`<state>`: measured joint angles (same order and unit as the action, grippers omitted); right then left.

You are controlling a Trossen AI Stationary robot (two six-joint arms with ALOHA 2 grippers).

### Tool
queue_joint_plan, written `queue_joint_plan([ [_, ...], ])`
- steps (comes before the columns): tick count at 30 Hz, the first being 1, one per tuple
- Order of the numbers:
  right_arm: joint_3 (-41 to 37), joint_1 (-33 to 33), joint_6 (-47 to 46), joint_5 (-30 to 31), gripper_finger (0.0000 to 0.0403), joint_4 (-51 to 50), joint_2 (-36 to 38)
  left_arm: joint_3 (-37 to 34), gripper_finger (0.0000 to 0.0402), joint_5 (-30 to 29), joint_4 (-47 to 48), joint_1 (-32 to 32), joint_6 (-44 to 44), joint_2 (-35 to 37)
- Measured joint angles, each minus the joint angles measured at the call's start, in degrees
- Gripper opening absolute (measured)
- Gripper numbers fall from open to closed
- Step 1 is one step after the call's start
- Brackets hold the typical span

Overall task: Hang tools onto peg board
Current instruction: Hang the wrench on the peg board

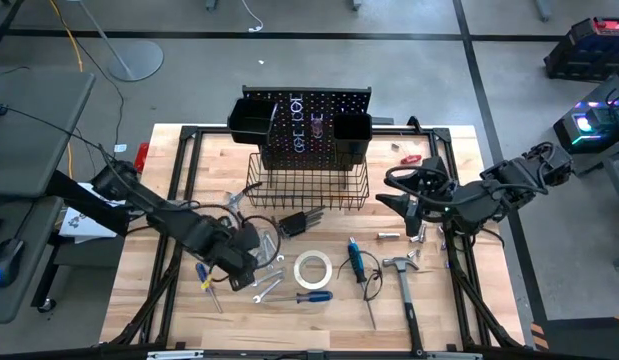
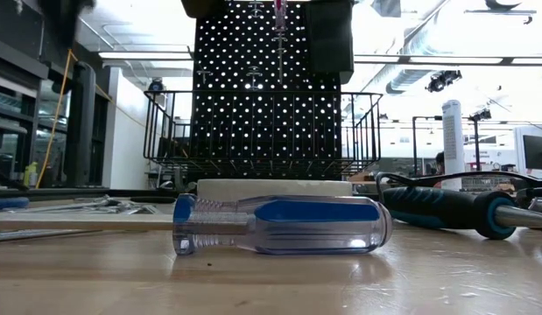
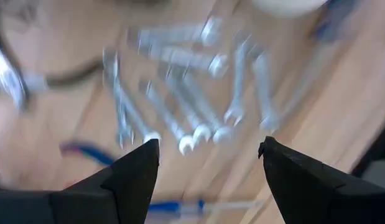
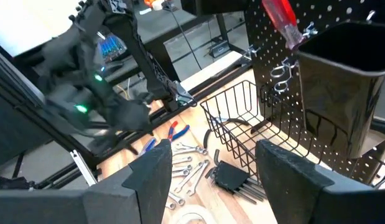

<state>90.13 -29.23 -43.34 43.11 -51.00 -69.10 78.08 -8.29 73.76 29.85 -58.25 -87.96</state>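
Observation:
The black peg board (image 1: 309,125) stands at the table's far side with two bins and a wire basket (image 1: 309,182). A red-handled screwdriver (image 4: 280,18) hangs on it. Silver wrenches (image 3: 192,118) lie side by side on the wood at near left. My left gripper (image 3: 208,149) moves open well above them, touching nothing; the high view shows my left gripper (image 1: 244,255) there too. The white tape roll (image 1: 313,270), a blue screwdriver (image 2: 279,225), the hammer (image 1: 401,275) and red pliers (image 4: 175,130) lie flat on the table. My right gripper (image 4: 211,155) waits open to the basket's right, above the table.
A black hex-key set (image 1: 299,222) lies in front of the basket. A blue-and-black handled tool (image 1: 357,262) rests beside the hammer, and small metal parts (image 1: 394,237) lie under my right arm. A red item (image 1: 411,159) sits at far right. Black frame rails border the table.

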Motion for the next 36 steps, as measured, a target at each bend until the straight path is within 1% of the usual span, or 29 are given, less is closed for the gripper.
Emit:
queue_joint_plan([
  [2, 0.0, 0.0, -0.2, -0.2, 0.022, -0.6, -0.6, -4.1, 0.0266, 2.1, 0.0, -1.5, -1.0, -0.1],
  [6, 0.0, 0.0, -0.2, -0.3, 0.022, -1.0, -1.9, -10.4, 0.0266, 1.6, -2.2, -6.8, -0.8, 2.1],
  [9, 0.0, 0.0, -0.2, -1.2, 0.022, -1.1, -2.9, -15.7, 0.0262, 1.9, -9.7, -11.9, 2.5, 4.0],
  [12, 0.0, 0.0, -0.2, -2.1, 0.022, -1.2, -3.7, -20.9, 0.0247, 5.0, -19.0, -17.1, 3.8, 5.3],
  [15, 0.0, 0.0, -0.3, -4.1, 0.022, -1.2, -4.2, -23.8, 0.0229, 4.8, -20.1, -20.6, 2.3, 5.1],
  [17, 0.0, 0.0, -0.9, -4.3, 0.022, -1.1, -4.4, -24.8, 0.0216, 4.2, -20.5, -21.9, 1.9, 5.1],
  [21, 0.0, 0.0, -1.7, -4.3, 0.022, -1.1, -4.5, -26.2, 0.0192, 2.7, -20.5, -22.8, 0.0, 4.8],
  [24, 0.0, 0.0, -1.8, -4.3, 0.022, -1.1, -4.5, -27.6, 0.0178, 2.8, -20.1, -22.4, -4.4, 4.6],
  [27, 0.0, 0.0, -1.8, -4.2, 0.022, -1.1, -4.5, -28.9, 0.0171, 2.9, -22.0, -21.2, -8.7, 4.6],
  [32, 0.0, 0.1, -1.7, -3.2, 0.022, -1.1, -4.5, -30.5, 0.017, 2.6, -26.3, -20.2, -10.4, 4.6],
  [36, 0.0, 0.5, -1.8, -3.0, 0.022, -1.1, -4.5, -30.6, 0.017, 1.5, -26.2, -20.3, -8.7, 3.3],
])
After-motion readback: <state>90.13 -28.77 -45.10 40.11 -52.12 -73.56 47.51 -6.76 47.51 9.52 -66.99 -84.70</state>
